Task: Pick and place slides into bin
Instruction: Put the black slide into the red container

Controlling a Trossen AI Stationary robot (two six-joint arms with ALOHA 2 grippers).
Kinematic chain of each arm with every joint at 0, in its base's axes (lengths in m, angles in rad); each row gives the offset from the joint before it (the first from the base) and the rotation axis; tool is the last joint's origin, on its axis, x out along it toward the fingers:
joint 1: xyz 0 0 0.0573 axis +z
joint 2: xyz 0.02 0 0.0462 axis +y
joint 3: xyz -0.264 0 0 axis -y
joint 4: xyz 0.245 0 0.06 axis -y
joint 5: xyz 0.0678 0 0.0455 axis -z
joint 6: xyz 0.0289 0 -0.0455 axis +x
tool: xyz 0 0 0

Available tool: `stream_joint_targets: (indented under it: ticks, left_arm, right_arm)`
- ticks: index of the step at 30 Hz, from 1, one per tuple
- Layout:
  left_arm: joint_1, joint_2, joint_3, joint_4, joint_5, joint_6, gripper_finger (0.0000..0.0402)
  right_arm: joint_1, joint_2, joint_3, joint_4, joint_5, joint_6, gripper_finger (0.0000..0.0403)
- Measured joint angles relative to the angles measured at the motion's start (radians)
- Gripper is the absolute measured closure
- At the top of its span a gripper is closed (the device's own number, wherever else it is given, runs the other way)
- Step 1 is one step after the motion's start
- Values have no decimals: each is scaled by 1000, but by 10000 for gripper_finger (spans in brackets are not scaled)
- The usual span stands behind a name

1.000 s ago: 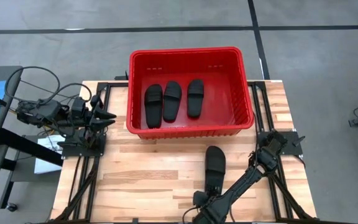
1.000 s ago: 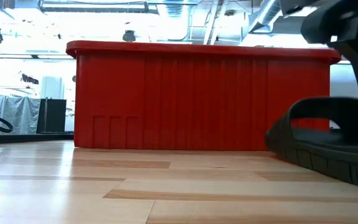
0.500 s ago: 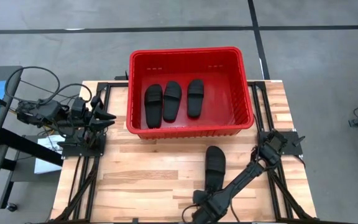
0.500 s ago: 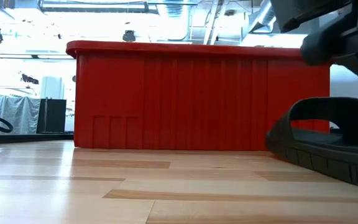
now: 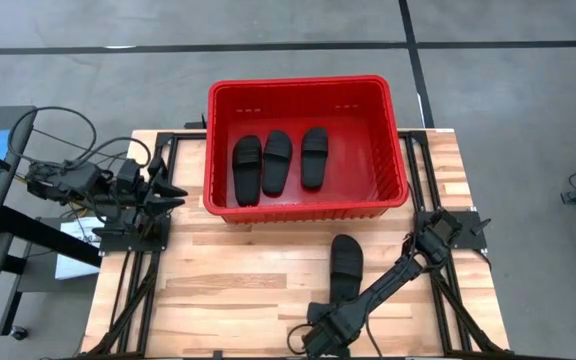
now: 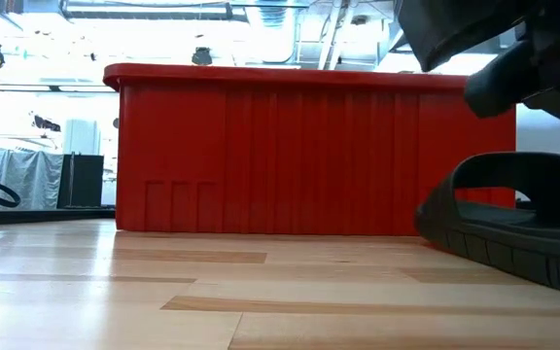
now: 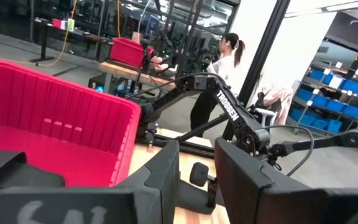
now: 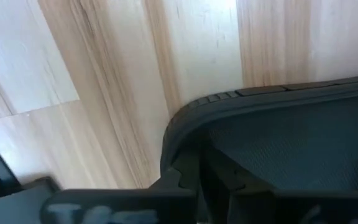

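Tabletop (image 5: pixel 238 280): pale wood planks, carrying everything here.

Bin (image 5: pixel 393 150): red, slatted walls, at the far middle of the tabletop. In the low view it stands as a wide red wall (image 6: pixel 299 156).

Slides: three lie side by side on the bin floor (image 5: pixel 278 160), toward its left half, soles down. The fourth slide (image 5: pixel 346 265) lies on the tabletop, just in front of the bin's near wall, right of centre, apart from it.

My right hand (image 5: pixel 326 335): low at the near edge, at the heel end of that fourth slide. Wrist view shows the slide's rim (image 8: pixel 272 118) right against my fingers; cannot tell whether I am clenched on it.

My left hand (image 5: pixel 163 190): waits beside the bin's left wall, fingers (image 7: pixel 160 180) parted, grasping nothing.
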Motion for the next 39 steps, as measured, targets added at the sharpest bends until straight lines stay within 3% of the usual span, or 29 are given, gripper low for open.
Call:
stream_joint_targets:
  ticks: [19,27,35,39]
  left_arm:
    - [0,0,0,-15,26,-8,308]
    - [0,0,0,-42,25,-8,308]
    - [0,0,0,-41,25,-8,308]
    - [0,0,0,-44,25,-8,308]
  right_arm:
    - [31,-279,2,9,13,78,402]
    - [44,-277,3,4,13,97,399]
    - [61,-181,3,-4,-8,79,322]
    - [61,-182,4,-7,54,80,271]
